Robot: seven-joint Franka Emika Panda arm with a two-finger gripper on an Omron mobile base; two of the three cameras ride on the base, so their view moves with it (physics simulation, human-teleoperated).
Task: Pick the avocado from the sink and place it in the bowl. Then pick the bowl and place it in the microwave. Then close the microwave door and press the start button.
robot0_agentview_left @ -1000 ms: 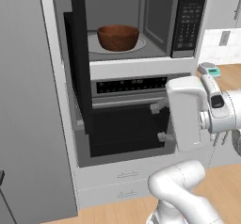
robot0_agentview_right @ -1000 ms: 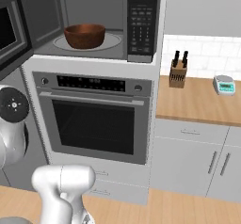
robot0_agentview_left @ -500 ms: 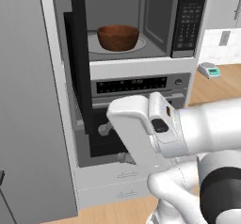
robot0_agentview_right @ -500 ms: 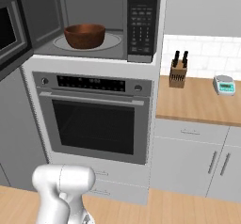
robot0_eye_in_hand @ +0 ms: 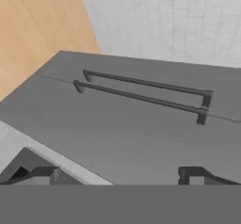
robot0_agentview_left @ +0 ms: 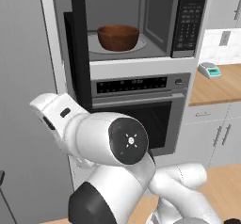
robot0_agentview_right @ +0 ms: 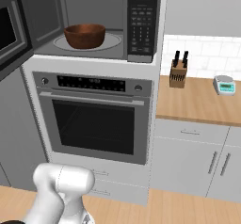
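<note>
One step pending: closing the microwave door, swung open at upper left; gripper spread wide, empty, facing grey panels.

The arm was glossy white and rounded — one dark joint cap bore small white marks at centre frame.

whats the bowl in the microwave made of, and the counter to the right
The bowl looks like turned wood, reddish-brown and matte with a thick rim. The counter looks like light wood or wood-look laminate: warm tan with faint grain; the render leaves it open.
</note>
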